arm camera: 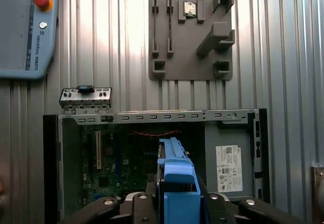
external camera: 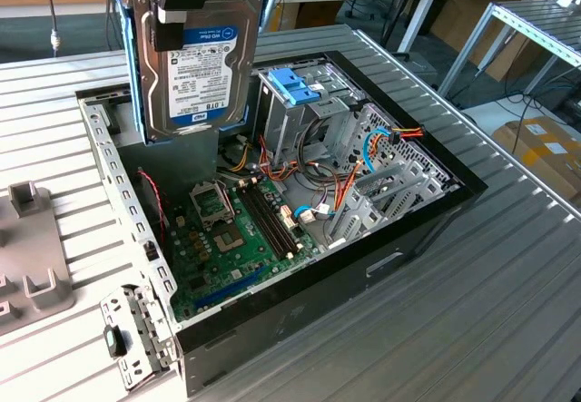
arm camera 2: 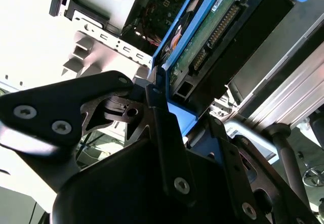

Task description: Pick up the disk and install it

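We judge the pick-up done. The end effector is pinched onto the disk, which hangs upright in the air over the far part of the open computer case, toward the exterior view's left, and touches nothing below it. Installing is what remains, as far as we can see. The disk is not yet in the metal drive cage, which stands just beside it toward the exterior view's right with a blue clip on top. The case lies on the ribbed counter.

The disk has a dark metal body, and its white and blue label faces the exterior view. Bright blue carrier rails run down its sides. The second wrist view shows its green circuit-board face and connector end. The first wrist view shows it edge-on, with the blue carrier clamped in the end effector.
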Tool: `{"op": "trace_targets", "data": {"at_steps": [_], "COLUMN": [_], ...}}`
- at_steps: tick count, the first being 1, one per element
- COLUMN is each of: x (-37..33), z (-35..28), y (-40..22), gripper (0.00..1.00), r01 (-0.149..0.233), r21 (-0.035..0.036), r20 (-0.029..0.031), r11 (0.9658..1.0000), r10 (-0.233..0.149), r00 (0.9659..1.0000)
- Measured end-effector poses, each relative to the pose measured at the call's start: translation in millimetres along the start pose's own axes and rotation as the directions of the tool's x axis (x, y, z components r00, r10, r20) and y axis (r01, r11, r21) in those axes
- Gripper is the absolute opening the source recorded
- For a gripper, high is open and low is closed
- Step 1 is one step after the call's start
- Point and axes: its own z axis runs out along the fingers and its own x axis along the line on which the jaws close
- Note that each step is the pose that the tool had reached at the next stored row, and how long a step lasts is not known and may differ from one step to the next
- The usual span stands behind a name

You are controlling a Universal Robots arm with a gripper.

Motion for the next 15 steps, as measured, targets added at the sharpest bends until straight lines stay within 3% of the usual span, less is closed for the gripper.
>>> {"op": "trace_targets", "data": {"at_steps": [15], "x": [9.6], "z": [0.2], "y": [-1.0], "gripper": [0.37], "r01": [0.0], "r21": [0.0], "r20": [0.0], "r11": [1.0], "r10": [0.0], "r00": [1.0]}}
